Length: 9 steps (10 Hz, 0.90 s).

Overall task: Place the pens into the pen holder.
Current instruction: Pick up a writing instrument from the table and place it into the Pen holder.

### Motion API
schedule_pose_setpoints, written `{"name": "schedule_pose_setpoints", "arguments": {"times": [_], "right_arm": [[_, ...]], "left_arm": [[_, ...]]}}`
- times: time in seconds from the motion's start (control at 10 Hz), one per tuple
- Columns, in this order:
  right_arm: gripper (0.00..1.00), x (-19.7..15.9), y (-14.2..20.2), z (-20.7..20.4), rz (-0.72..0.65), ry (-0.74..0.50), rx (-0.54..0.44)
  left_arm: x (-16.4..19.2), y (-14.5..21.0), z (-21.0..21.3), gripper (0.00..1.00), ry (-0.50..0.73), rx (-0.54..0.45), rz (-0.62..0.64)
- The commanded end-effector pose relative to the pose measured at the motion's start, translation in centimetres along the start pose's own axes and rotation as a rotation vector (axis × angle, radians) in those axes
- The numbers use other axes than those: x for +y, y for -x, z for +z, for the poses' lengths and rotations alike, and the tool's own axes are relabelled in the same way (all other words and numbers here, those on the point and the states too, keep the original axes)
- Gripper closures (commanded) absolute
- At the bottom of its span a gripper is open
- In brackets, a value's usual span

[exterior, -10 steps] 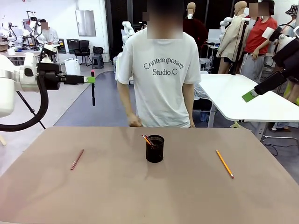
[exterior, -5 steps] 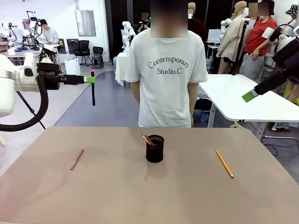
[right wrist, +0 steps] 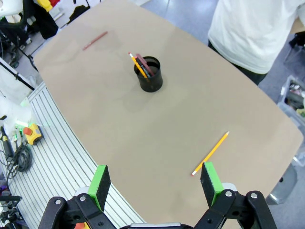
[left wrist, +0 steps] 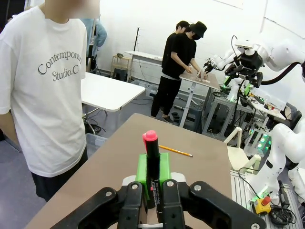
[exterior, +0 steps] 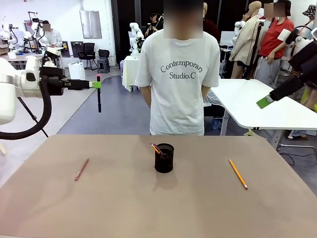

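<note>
Task status: partly complete. The pen holder [exterior: 164, 157] stands upright near the middle of the table [exterior: 148, 213], and it already contains at least two pens [exterior: 156, 148]: an orange-yellow one and a darker reddish one, both leaning toward the robot's left. The left gripper [exterior: 95, 84] is closed on a black pen with one red end [exterior: 98, 96]. The green pads clamp the barrel just below its upper red tip, and the pen hangs upright. This gripper is raised well above table level, far to the left of the holder, so the transfer step is in hand but the pen is not yet over the opening. Two items lie flat on the table and are left to be placed: a slim pinkish-red pen [exterior: 81, 169] well to the left of the holder, and an orange-yellow pencil [exterior: 238, 174] well to its right. The right gripper [right wrist: 155, 183] stands fully open and holds nothing; it is high above the right side of the table, nearer the pencil than any other item. Judged remaining work: one insertion, then two pick-and-place cycles. The person stands at the far edge, hands clear of the table.
</note>
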State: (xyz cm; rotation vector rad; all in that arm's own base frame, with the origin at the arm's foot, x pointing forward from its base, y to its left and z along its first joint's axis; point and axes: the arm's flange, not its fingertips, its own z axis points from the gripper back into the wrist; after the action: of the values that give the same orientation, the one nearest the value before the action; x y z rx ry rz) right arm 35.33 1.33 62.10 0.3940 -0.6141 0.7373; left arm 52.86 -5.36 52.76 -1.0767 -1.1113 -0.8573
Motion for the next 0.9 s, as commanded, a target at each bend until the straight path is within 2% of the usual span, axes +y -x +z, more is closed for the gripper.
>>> {"name": "schedule_pose_setpoints", "arguments": {"times": [0.0,0.1,0.3,0.4,0.5,0.6,0.8], "right_arm": [[0.00,0.1,-0.1,0.0,-0.005,-0.011,-0.006],[0.00,0.1,-0.1,0.0,-0.005,-0.011,-0.006],[0.00,0.1,-0.1,0.0,-0.005,-0.011,-0.006],[0.00,0.1,-0.1,0.0,-0.005,-0.011,-0.006],[0.00,0.1,-0.1,0.0,-0.005,-0.011,-0.006],[0.00,0.1,-0.1,0.0,-0.005,-0.011,-0.006],[0.00,0.1,-0.1,0.0,-0.005,-0.011,-0.006]], "left_arm": [[-0.1,0.2,-3.5,1.00,0.034,-0.059,-0.068],[0.1,0.9,-6.4,1.00,0.035,-0.074,-0.114],[0.0,2.5,-11.4,1.00,0.136,-0.080,-0.165],[-0.2,3.5,-13.7,1.00,0.132,-0.106,-0.252],[-0.7,4.3,-15.6,1.00,0.184,-0.062,-0.239],[-1.2,5.1,-17.7,1.00,0.208,-0.059,-0.261],[-1.0,6.0,-19.7,1.00,0.245,-0.095,-0.298]]}}
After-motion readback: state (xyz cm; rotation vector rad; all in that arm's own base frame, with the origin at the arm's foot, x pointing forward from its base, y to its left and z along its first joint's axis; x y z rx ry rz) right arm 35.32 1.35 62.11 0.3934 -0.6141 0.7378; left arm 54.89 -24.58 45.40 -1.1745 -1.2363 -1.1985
